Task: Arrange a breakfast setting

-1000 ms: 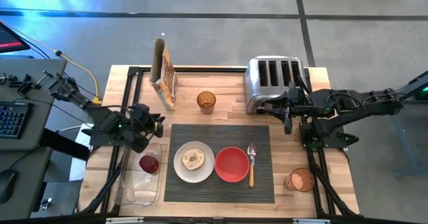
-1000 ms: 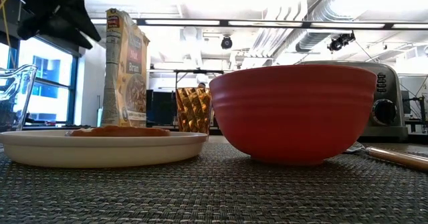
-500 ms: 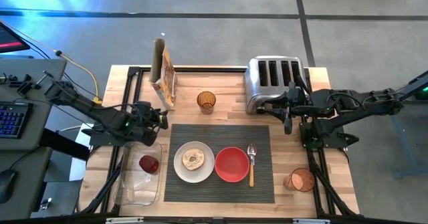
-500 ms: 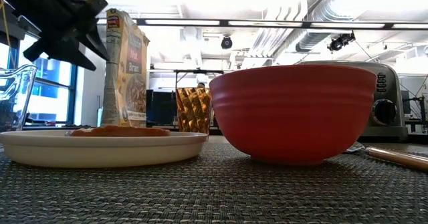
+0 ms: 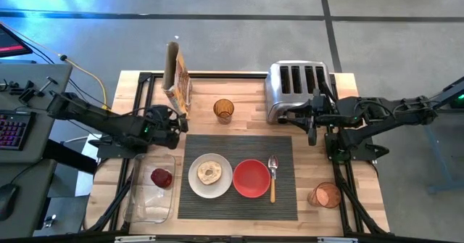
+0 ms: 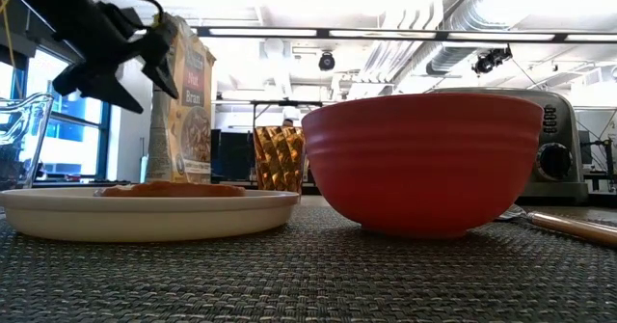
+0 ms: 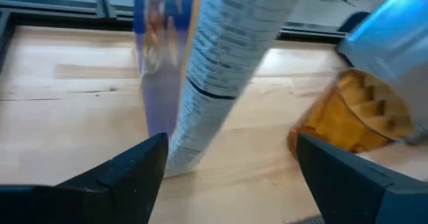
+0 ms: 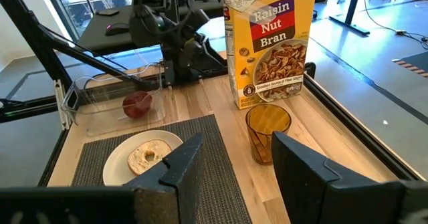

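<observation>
- A wooden table (image 5: 239,91) stands on a grey workshop floor, with a desk and keyboard off to one side; ceiling lights and pipework show beyond it in the low view.
- The dark ribbed mat (image 5: 239,203) lies in the middle of the table, and I'll place everything from it.
- On the mat, side by side: the white plate (image 5: 210,175) with the bagel half (image 5: 210,173) on it, then the red bowl (image 5: 251,178) just beside the plate, then the spoon (image 5: 272,176) just beside the bowl, near the mat's edge.
- So plate, bagel, bowl and spoon look set, to my eye.
- The dark red fruit (image 5: 162,177) is not on the mat; it sits in the clear tray (image 5: 148,207) just off the mat's plate side. That seems to be one piece left to bring over.
- Behind the mat stand a cereal box (image 5: 177,80), an amber glass (image 5: 223,110) and the toaster (image 5: 297,89); a second amber glass (image 5: 325,194) sits off the spoon side.
- The left gripper (image 5: 174,121) hangs at the mat's back corner, close to the foot of the cereal box, fingers spread apart with nothing between them. I'd guess the box is its next target.
- The right gripper (image 5: 312,130) waits beside the toaster, behind the mat's other back corner, fingers apart and empty.
</observation>
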